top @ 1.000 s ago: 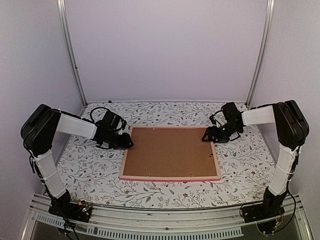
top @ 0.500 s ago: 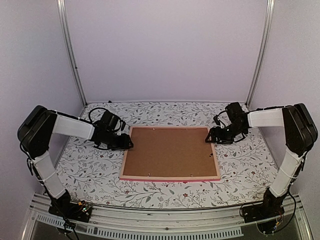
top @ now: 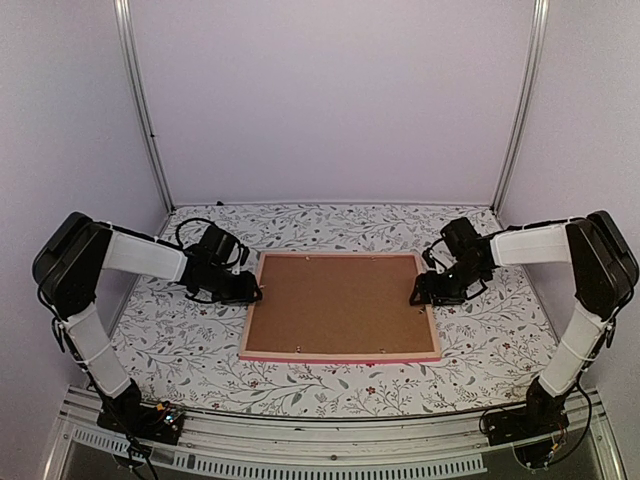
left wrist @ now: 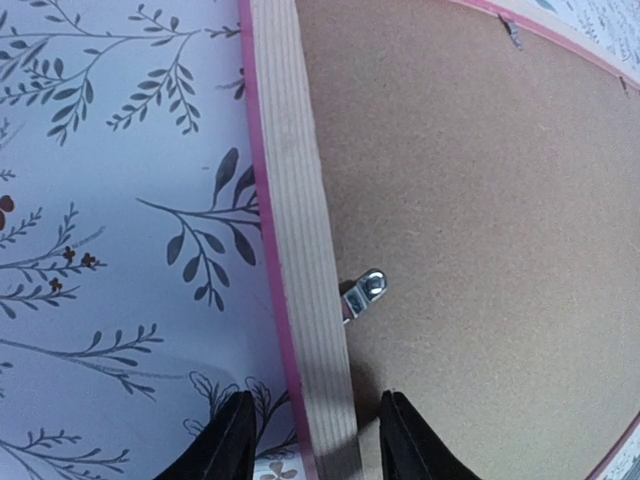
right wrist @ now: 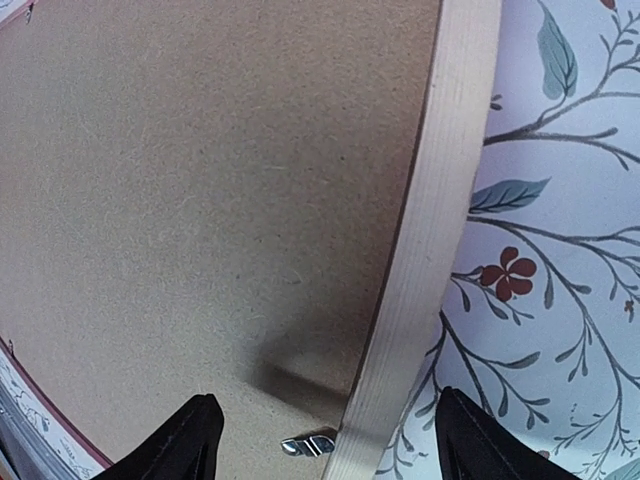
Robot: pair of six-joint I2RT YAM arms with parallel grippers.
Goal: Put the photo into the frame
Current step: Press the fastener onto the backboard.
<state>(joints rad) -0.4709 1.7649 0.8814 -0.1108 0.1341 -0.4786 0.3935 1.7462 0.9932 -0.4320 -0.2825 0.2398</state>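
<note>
Left wrist | frame (left wrist: 300, 250): ribbed pale wood | backing board (left wrist: 480, 250): speckled brown

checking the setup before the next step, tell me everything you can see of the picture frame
The frame lies flat, back side up, mid-table on the floral tablecloth. Its thin rails look like pale ribbed wood with pink outer edges. A brown backing board fills it, with small metal clips at the inner edge. The left gripper straddles its left rail, the right gripper its right rail, both open.

Frame (top: 340, 356), backing board (top: 340, 305) uppermost, on floral table (top: 180, 340) between left arm (top: 150, 256) and right arm (top: 525, 240).
</note>
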